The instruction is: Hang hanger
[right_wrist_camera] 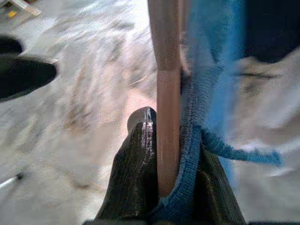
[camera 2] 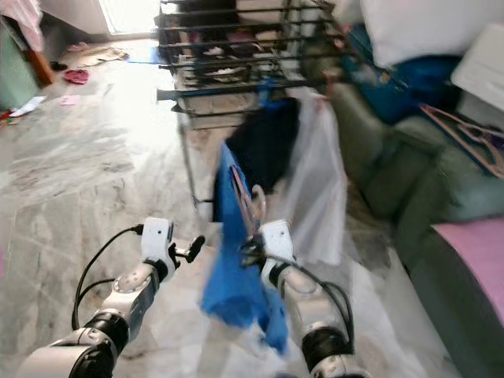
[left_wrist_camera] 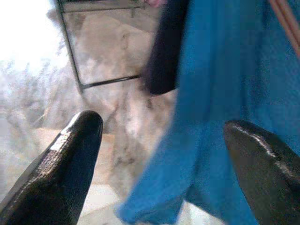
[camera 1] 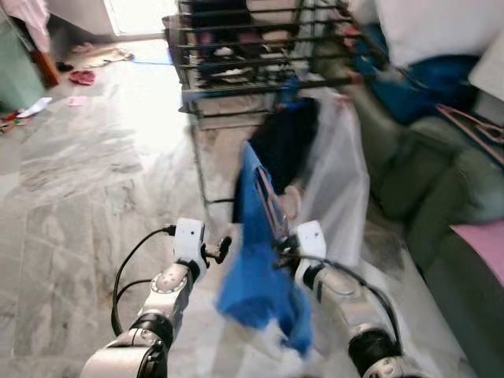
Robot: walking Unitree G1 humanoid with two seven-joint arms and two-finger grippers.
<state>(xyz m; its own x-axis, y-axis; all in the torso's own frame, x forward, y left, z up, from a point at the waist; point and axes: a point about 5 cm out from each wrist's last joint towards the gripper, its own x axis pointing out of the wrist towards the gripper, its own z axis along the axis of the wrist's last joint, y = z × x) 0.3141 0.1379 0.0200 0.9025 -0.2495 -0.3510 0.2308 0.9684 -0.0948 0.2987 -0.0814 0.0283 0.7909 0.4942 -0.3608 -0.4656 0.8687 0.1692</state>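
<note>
wooden hanger (right_wrist_camera: 168, 98), upright, draped blue garment (camera 1: 256, 276)

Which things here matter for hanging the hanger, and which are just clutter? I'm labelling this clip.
Job:
hanger, clamped in the right gripper
blue garment on it
drying rack ahead
left gripper, open beside the garment

Lying about:
white plastic bag
pink slippers
sofa with another hanger

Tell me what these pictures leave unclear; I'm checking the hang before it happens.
- Hanger hook: cut off by the top edge in the right wrist view, motion-blurred in the eye views.
- Blue garment: it covers one finger of the right gripper, shut on hanger and cloth.
- Drying rack: blurred; a free rail cannot be picked out.
- Left gripper, open: blue cloth hides what lies beyond it.
</note>
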